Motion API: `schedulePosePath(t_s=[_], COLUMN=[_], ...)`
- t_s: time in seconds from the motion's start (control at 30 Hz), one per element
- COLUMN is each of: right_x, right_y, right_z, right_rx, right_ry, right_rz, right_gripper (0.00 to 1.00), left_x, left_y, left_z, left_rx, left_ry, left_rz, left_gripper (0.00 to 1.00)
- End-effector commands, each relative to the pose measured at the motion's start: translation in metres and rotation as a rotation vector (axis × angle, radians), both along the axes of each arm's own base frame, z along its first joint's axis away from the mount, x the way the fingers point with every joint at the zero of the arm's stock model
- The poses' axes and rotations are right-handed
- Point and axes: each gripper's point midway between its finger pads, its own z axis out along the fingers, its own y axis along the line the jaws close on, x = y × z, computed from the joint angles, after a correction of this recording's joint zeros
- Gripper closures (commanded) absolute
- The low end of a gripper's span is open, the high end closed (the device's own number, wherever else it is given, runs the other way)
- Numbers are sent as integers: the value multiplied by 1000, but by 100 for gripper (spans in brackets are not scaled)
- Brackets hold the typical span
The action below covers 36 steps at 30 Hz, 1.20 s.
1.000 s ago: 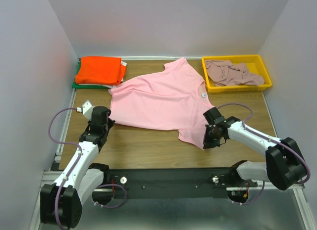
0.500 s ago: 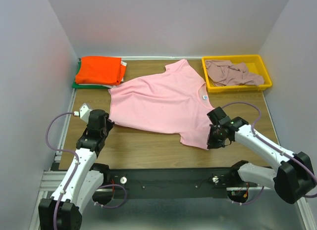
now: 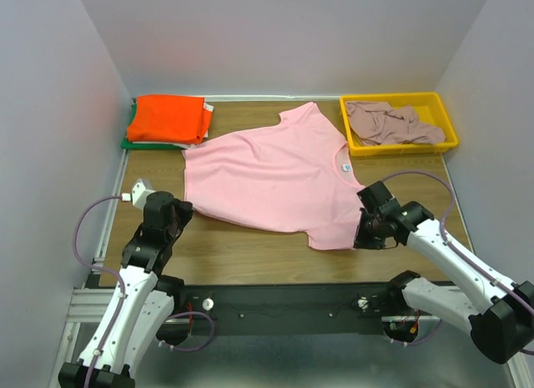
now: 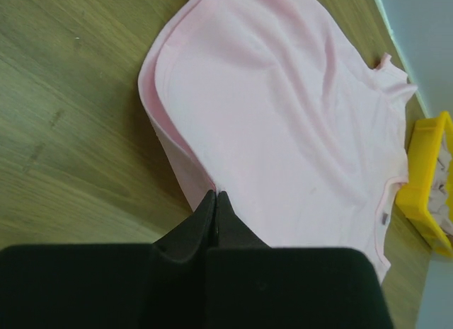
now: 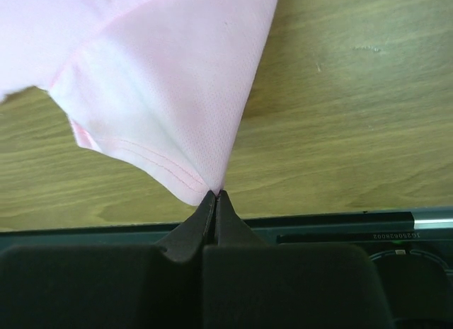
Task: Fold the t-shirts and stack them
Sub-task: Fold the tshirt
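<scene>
A light pink t-shirt (image 3: 275,175) lies spread across the middle of the wooden table. My left gripper (image 3: 181,211) is shut on its near left hem corner, seen in the left wrist view (image 4: 215,193). My right gripper (image 3: 360,238) is shut on the near right sleeve corner, seen in the right wrist view (image 5: 215,193), where the cloth (image 5: 177,81) is lifted off the table. A folded orange t-shirt (image 3: 169,117) lies on a green one (image 3: 129,143) at the back left. A dusty mauve t-shirt (image 3: 390,123) lies crumpled in the yellow tray (image 3: 400,146).
The yellow tray stands at the back right and shows in the left wrist view (image 4: 428,180). Grey walls close in the table on three sides. The black base rail (image 3: 284,300) runs along the near edge.
Both grippers have risen, lifting the pink t-shirt's near corners with them. The right gripper also moved rightward.
</scene>
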Motion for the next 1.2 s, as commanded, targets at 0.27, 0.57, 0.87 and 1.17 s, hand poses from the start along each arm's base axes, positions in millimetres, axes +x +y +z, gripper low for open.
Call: schedulePosePath(t_s=[0.27, 0.57, 0.87, 1.17], right_x=[106, 187, 250, 287], right_y=[20, 45, 59, 59], right_z=[51, 73, 73, 71], right_rx=[-65, -111, -152, -190], right_ry=[-308, -406, -427, -438], right_rz=[13, 67, 92, 105], right_gripper=[100, 100, 100, 100], left_x=[16, 44, 57, 66], left_y=[-39, -32, -14, 11], left_z=[-5, -7, -13, -21], left_rx=[-98, -27, -23, -32], left_ry=[-133, -128, -148, -153], left_rz=[-188, -173, -121, -78], left_gripper=[100, 100, 100, 100])
